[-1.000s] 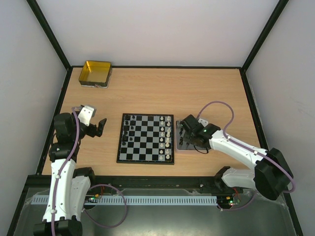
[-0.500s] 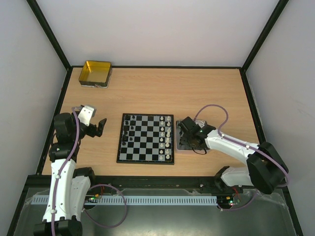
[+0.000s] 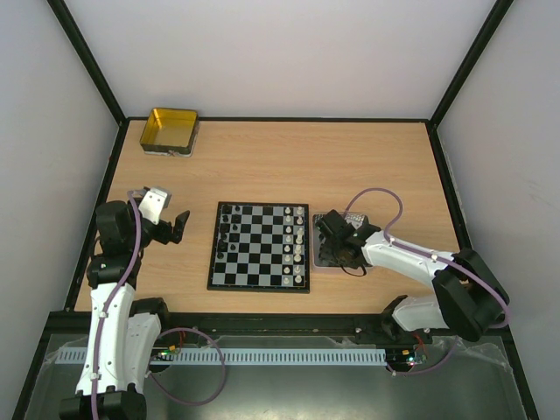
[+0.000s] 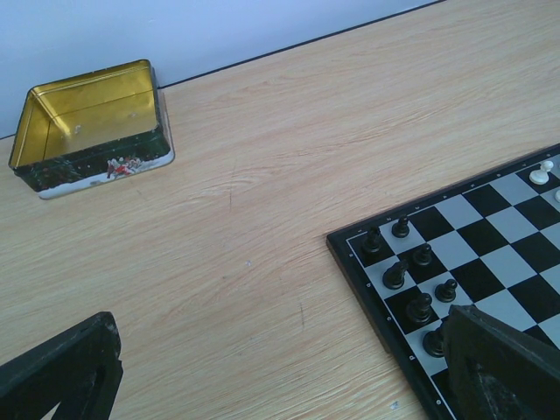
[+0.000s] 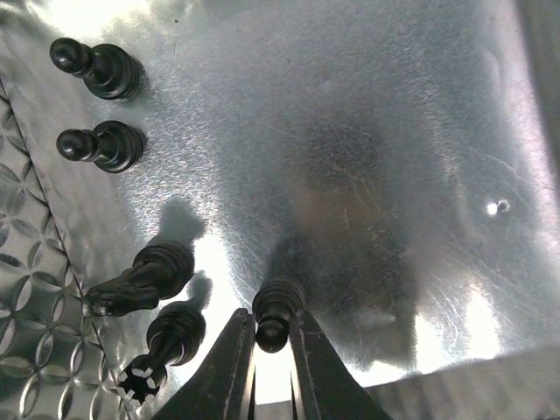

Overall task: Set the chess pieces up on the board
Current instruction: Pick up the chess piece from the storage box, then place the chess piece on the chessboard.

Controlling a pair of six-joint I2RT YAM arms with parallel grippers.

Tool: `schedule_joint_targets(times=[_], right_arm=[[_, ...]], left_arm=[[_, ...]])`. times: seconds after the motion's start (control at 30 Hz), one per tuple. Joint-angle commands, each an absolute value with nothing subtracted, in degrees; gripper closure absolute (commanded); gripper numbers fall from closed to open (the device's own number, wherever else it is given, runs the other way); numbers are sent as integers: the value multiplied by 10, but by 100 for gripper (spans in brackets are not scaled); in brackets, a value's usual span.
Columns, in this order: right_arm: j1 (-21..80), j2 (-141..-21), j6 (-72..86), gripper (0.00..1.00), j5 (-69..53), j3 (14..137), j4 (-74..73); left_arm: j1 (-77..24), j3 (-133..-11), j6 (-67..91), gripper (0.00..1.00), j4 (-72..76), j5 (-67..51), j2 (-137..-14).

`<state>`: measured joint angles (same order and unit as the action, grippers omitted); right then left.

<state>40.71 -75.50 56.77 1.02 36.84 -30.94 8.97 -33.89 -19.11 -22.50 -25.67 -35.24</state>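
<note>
Pinching a black pawn (image 5: 276, 308) in the tray (image 5: 394, 175)

So the right gripper (image 5: 271, 354) is down in the metal tray, just right of the board (image 3: 213, 262), fingers squeezed on the pawn's head. Two other pawns (image 5: 105, 74), a knight (image 5: 140, 278) and a crown-topped piece (image 5: 166, 337) sit near it. The left gripper (image 3: 168, 216) hangs over the table (image 3: 350, 166) on the left, fingers spread wide. On the board, black pieces (image 3: 227, 232) line the left edge and white pieces (image 3: 298, 236) the right.

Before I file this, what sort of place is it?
Likely a lab robot cell: a wooden table boxed in by plain white walls, a left arm and a right arm mounted at its near edge, and a chessboard, metal tray and tin set out.
</note>
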Motion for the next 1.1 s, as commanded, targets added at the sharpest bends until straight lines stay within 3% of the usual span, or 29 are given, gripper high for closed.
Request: schedule_joint_targets(times=[0.0,0.63,0.83,1.07], right_arm=[[405,-754,564,91,32,374,-317],[419,-701,559,96,77,473,-436],[530,-752,605,97,122,563,-468],[657,-893,632,96,132,683,-450]], left_arm=[[92,-333,-199,1,-223,-267,-350],[92,-332,-199,1,-223,-269,-351],[92,-332,-199,1,-223,-269,-348],[92,-331,-198,1,-222,-266,-348]])
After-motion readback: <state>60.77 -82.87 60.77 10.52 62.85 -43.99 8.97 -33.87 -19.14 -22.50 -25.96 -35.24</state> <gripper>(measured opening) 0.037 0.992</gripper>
